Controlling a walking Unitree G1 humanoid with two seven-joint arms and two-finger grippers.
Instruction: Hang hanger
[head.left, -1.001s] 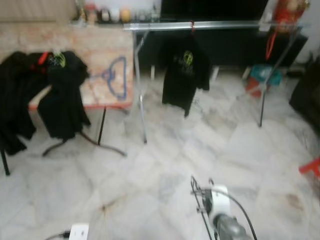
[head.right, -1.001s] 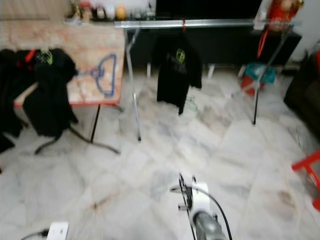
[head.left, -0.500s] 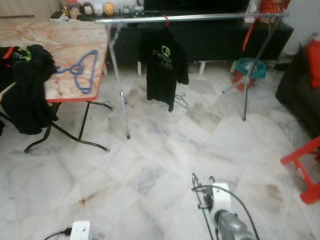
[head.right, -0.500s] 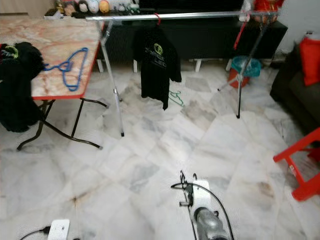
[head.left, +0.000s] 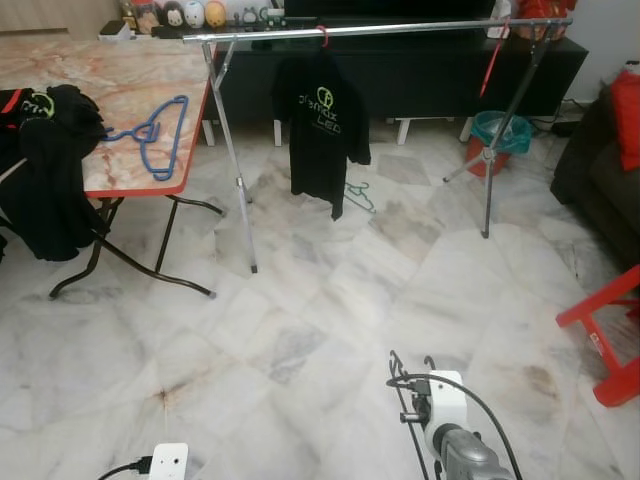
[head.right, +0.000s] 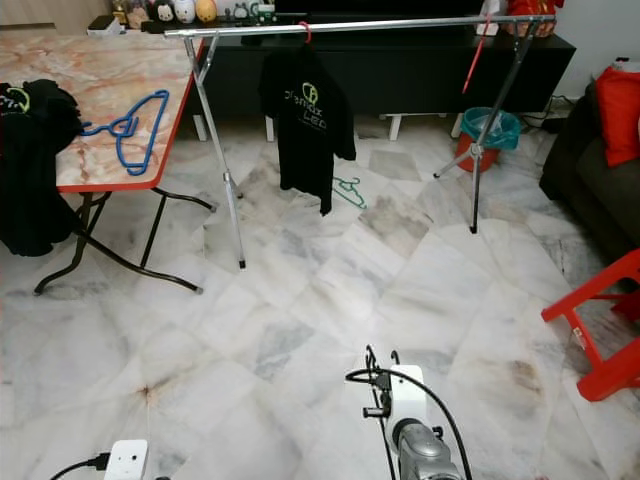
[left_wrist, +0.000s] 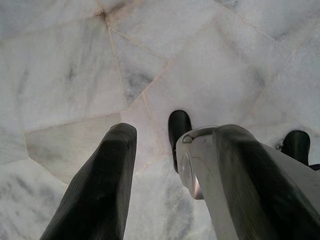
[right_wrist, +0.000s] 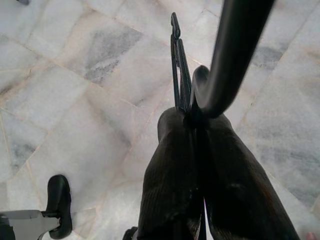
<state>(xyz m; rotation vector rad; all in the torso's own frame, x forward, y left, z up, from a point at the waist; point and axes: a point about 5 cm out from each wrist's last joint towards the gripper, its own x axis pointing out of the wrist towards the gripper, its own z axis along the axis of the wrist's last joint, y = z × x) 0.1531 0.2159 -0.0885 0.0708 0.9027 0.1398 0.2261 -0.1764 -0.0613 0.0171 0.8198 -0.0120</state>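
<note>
Low over the marble floor (head.left: 330, 300), right gripper (right_wrist: 192, 117) clamps a black hanger (right_wrist: 177, 65); left gripper (left_wrist: 170, 145) gapes.

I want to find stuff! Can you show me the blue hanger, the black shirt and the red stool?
blue hanger (head.left: 160, 138), left eye view, on its long side bar
black shirt (head.left: 320, 135), left eye view, middle of its chest
red stool (head.right: 603, 335), right eye view, on its leg
</note>
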